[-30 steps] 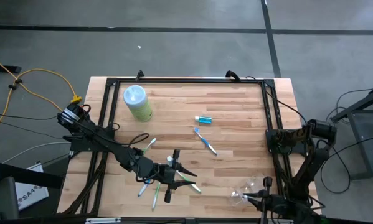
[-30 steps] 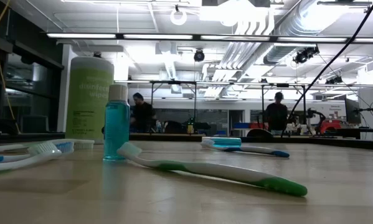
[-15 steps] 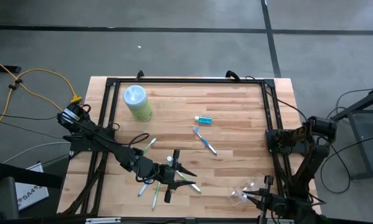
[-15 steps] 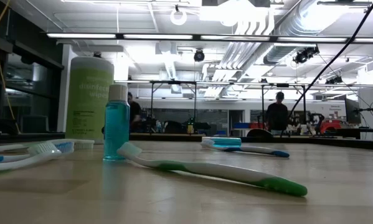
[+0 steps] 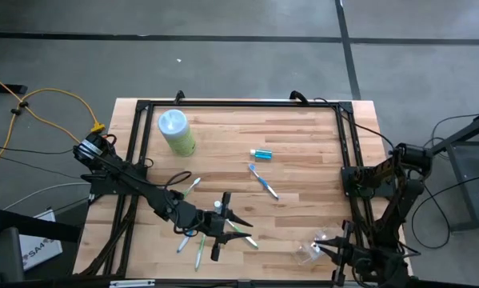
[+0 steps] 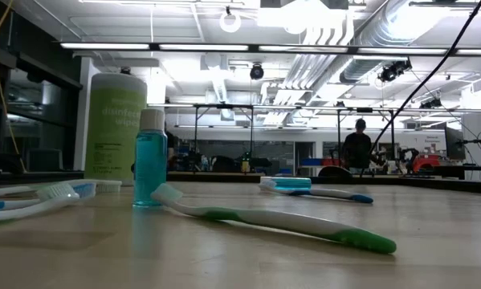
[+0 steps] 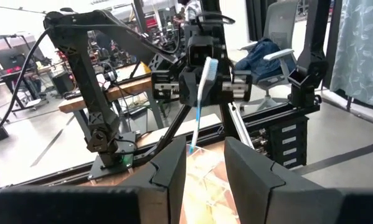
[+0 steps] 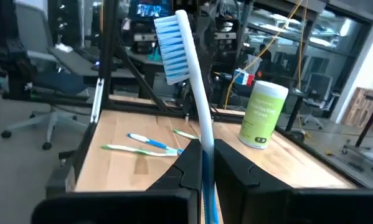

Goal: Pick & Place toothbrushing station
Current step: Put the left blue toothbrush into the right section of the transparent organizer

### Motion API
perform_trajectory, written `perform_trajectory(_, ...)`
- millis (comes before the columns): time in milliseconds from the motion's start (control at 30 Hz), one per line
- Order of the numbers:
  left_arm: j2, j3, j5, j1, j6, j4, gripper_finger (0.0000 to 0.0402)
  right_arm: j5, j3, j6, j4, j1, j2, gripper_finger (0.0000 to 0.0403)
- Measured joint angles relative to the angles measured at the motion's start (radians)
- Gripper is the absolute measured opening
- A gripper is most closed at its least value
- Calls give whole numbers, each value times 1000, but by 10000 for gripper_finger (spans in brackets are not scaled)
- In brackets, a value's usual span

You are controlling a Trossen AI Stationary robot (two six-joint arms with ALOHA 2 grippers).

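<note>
Toothbrush (image 8: 189, 93) stands upright, clamped by its handle in my right gripper (image 8: 202, 163) — light, stiff, slippery plastic; cup (image 5: 307, 253) just beside. Left gripper (image 7: 205, 163), parted, holds nothing — brushes lie beneath it.

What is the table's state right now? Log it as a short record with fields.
right gripper: shut on a toothbrush, head up, at the high view's bottom right
cup: next to the right gripper
left gripper: open, over a cluster of brushes
tube: lying mid-table
loose brush: lying near the tube
canister: upright, high view's upper left
</note>
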Motion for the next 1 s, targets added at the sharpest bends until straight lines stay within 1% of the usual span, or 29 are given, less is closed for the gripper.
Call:
perform_trajectory(67,0,0,0,0,0,5,103,4,-6,-3,1,-10,-2,15)
perform_trajectory(200,0,0,0,0,0,21,103,-8,-11,-24,14,-66,0,15)
perform_trajectory(267,0,0,0,0,3,25,103,-56,-12,-54,15,-94,3,14)
perform_trajectory(367,0,0,0,0,7,25,103,-99,-12,-95,27,-132,-7,14)
perform_trajectory(433,0,0,0,0,8,25,103,-151,-12,-109,25,-153,-24,14)
perform_trajectory(500,0,0,0,0,19,25,103,-197,-11,-123,-2,-167,-50,14)
perform_trajectory(600,0,0,0,0,30,25,103,-206,-11,-116,-86,-163,-96,14)
perform_trajectory(667,0,0,0,0,30,25,103,-199,-11,-42,-187,-139,-138,14)
perform_trajectory(733,0,0,0,0,30,25,103,-199,-10,74,-330,-109,-186,14)
perform_trajectory(867,0,0,0,0,31,25,103,-196,-10,367,-633,-56,-279,13)
perform_trajectory(1000,0,0,0,0,31,25,103,-246,-10,643,-883,-27,-332,13)
